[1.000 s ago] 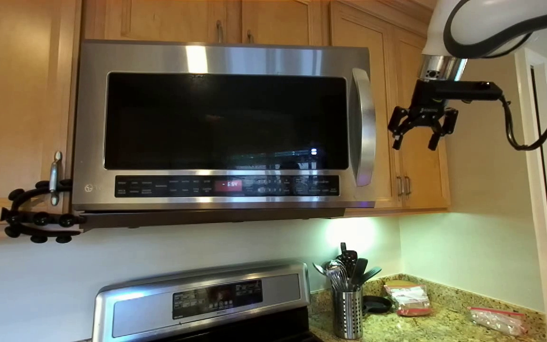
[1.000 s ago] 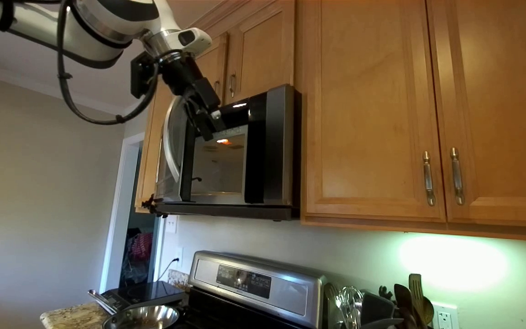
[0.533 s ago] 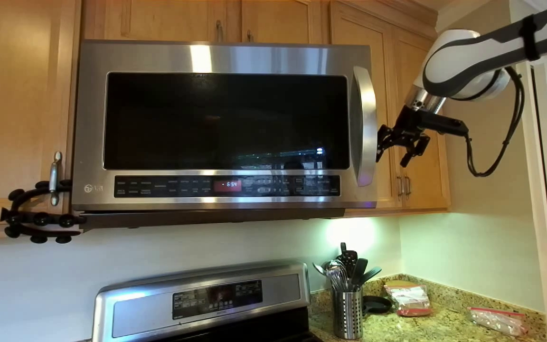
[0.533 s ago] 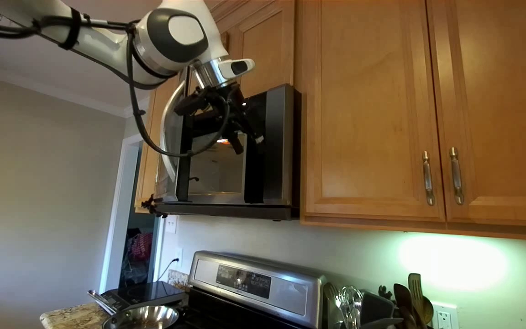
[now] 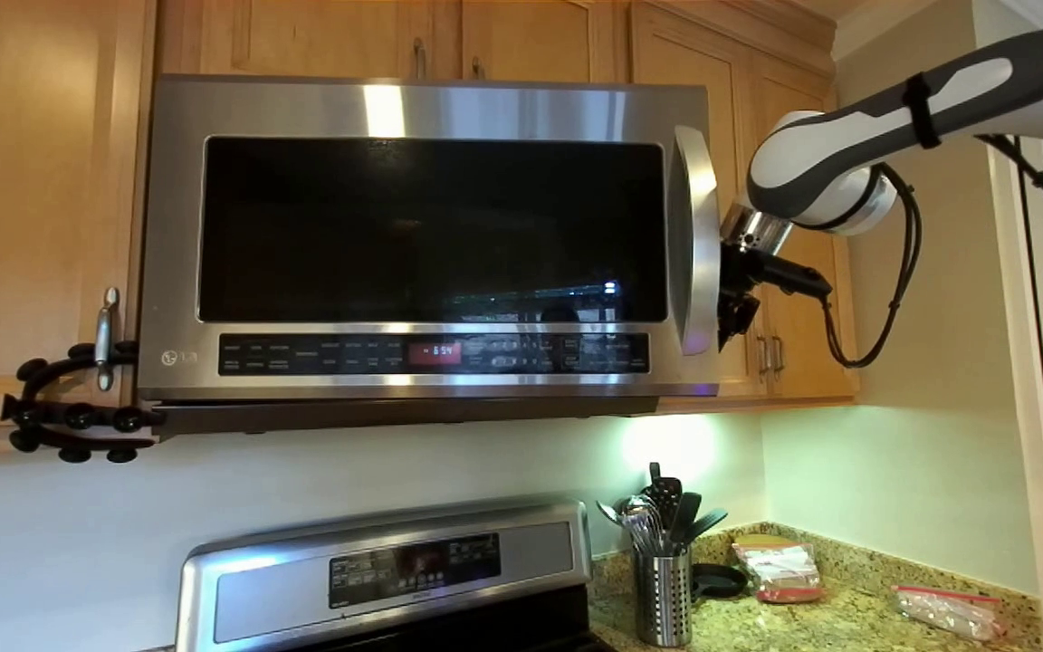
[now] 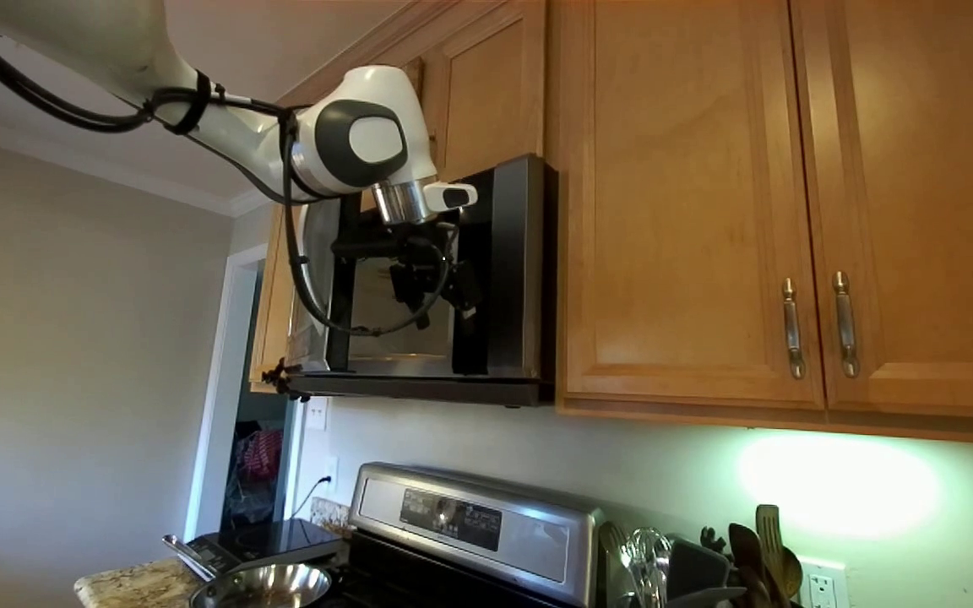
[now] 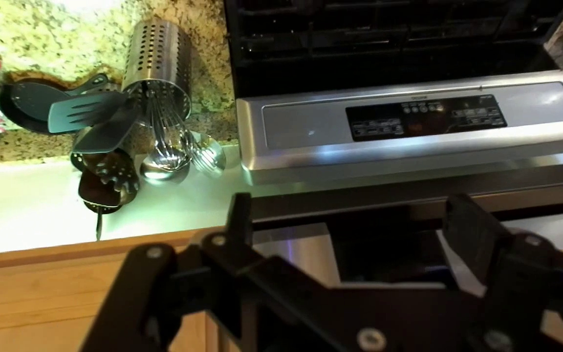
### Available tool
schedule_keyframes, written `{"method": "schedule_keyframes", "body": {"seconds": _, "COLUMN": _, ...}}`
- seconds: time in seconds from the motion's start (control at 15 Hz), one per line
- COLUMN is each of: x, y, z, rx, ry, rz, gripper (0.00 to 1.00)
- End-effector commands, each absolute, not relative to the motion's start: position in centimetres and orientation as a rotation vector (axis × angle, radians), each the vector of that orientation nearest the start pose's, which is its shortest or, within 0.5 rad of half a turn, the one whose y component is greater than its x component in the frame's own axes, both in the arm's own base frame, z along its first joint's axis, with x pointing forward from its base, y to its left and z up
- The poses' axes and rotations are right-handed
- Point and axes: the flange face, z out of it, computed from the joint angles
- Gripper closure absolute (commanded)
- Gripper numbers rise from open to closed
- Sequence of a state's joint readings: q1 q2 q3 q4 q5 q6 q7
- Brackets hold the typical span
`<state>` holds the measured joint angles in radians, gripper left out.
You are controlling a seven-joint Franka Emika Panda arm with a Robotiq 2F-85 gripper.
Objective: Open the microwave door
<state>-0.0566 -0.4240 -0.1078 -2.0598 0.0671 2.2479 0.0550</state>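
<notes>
"Wrist view: how did the gripper (image 7: 352, 220) stand there?"

"Its jaws were released. Two black fingers (image 7: 477, 239) stood wide apart, one between seven and eight o'clock, the other between three and four."

"What else showed?"

"The steel stove's control panel (image 7: 428, 117) at two o'clock, and a perforated utensil holder (image 7: 157, 54) between ten and eleven."

"And the microwave door (image 5: 435, 231)?"

"In an exterior view it sat close to the centre, toward eleven o'clock: dark glass in a steel frame, with an upright handle (image 5: 703, 240) along its three o'clock edge. The gripper was just beside that handle, at about four o'clock, partly hidden."

"How did the door stand?"

"Ajar. In an exterior view its handle end stood away from the body of the microwave (image 6: 519, 279). The white arm (image 6: 368, 139) extended from ten o'clock, with the gripper at three o'clock from the handle. Whether gripper and door touched, I could not tell."
</notes>
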Motion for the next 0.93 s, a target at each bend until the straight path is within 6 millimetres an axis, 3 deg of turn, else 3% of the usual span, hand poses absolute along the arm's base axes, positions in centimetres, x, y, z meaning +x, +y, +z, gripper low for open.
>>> {"method": "schedule_keyframes", "body": {"seconds": 0.0, "x": 46.6, "y": -6.7, "z": 67.3, "rx": -2.925, "ry": 0.256, "rz": -0.859, "gripper": 0.00}}
{"method": "schedule_keyframes", "body": {"seconds": 0.87, "x": 44.0, "y": 0.8, "z": 66.7, "rx": -3.099, "ry": 0.047, "rz": -0.598, "gripper": 0.00}}
